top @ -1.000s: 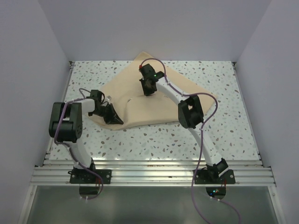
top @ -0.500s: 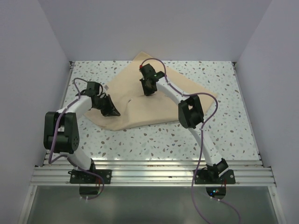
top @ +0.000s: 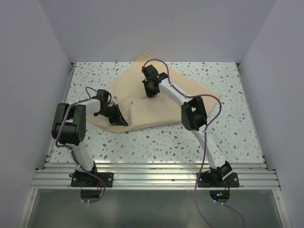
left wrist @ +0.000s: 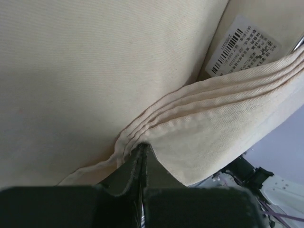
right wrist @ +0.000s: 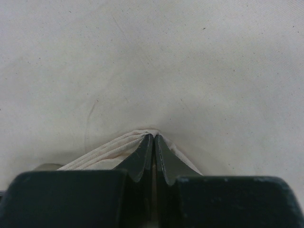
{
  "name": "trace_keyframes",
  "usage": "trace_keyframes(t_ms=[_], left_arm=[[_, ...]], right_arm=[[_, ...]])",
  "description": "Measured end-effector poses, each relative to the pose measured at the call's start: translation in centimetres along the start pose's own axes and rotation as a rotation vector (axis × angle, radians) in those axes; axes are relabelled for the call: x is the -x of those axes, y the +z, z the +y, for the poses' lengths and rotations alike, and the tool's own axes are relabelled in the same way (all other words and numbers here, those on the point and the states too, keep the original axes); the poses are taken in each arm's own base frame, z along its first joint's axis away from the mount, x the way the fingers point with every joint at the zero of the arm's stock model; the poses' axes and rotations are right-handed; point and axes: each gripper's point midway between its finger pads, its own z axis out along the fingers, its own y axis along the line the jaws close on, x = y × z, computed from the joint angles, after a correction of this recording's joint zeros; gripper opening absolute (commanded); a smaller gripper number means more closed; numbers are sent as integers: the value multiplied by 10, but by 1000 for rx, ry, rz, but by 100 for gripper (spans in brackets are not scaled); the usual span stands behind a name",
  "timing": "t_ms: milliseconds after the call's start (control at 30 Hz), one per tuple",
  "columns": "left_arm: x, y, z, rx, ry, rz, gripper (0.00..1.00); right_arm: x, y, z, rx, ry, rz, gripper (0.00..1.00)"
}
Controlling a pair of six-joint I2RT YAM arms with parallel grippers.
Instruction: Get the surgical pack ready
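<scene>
One tan cloth (top: 156, 111) is lying on the speckled desk (top: 223, 137), covering the middle of the far half; its far corner is reaching the desk's far edge, and its near hem is running slantwise toward the left edge. Two arms are reaching over it, one gripper each.

The left gripper (top: 118, 119) is sitting at the cloth's near-left corner; in the left wrist view its two fingers (left wrist: 127, 175) are pressed together with no gap showing, pinching a folded hem of four stacked ridges and lifting it off the layer beneath. Under that raised flap, one white care tag with a barcode is showing, attached to the cloth; beside it at the picture's edge one thin shiny strip (left wrist: 299, 45) is peeking out, too little of it showing to tell what it is.

The right gripper (top: 151, 90) is pointing down on the cloth's far-middle part, toward the desk's far edge; in the right wrist view its two fingers (right wrist: 141, 159) are nearly touching, nipping one small peaked fold of the same cloth between their tips.
</scene>
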Motion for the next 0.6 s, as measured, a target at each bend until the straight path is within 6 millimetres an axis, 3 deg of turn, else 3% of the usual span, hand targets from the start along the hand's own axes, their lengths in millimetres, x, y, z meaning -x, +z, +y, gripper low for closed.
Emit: trace_keyframes(t_ms=[133,200,300,400,500,600], left_arm=[[19,-24,12,99,7,-104,15],[37,-51,20,142,-3,-198,24],[73,-106,31,208,-19,-398,36],[91,-145,49,273,-50,-530,46],[97,-165,77,332,-116,-577,51],[101,-168,105,365,-190,-570,52]], right_arm=[[0,0,0,2,1,1,4],[0,0,0,2,2,1,4],[0,0,0,3,2,1,4],[0,0,0,4,2,1,4],[0,0,0,8,3,2,4],[0,0,0,15,5,5,4]])
